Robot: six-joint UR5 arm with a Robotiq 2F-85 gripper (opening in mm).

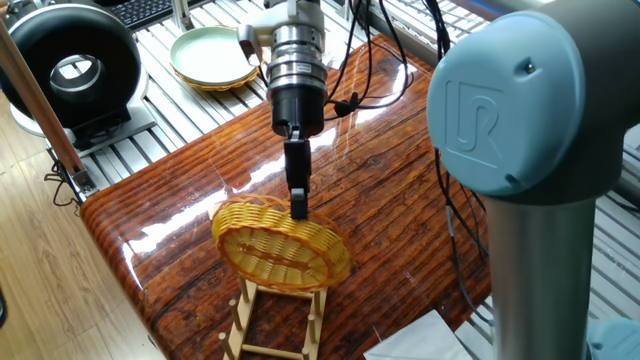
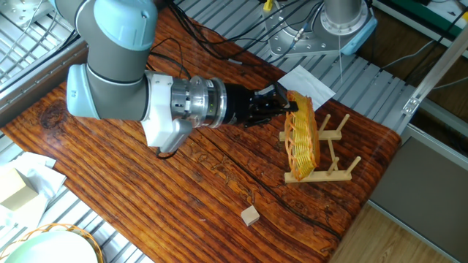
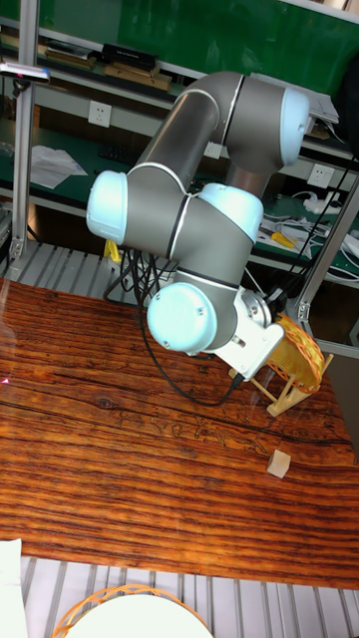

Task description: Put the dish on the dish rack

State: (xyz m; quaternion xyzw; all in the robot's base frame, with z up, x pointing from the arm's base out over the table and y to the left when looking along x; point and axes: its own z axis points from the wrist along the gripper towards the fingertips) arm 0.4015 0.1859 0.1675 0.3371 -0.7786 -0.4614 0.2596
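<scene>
The dish (image 1: 282, 245) is a yellow woven wicker oval standing on edge between the pegs of the light-wood dish rack (image 1: 275, 322), its top rim tilted toward the arm. My gripper (image 1: 298, 207) reaches down to that top rim and appears shut on it. In the other fixed view the gripper (image 2: 287, 109) comes in from the left and meets the upper edge of the dish (image 2: 302, 135), whose lower edge rests in the dish rack (image 2: 327, 159). The tall fixed view shows the dish (image 3: 304, 354) on the dish rack (image 3: 287, 394); the arm hides the fingers there.
A small wooden cube (image 2: 251, 215) lies on the table in front of the rack. A pale green plate in a wicker holder (image 1: 212, 55) sits at the far corner. A white paper sheet (image 2: 307, 79) lies behind the rack. Black cables (image 1: 455, 230) trail across the table.
</scene>
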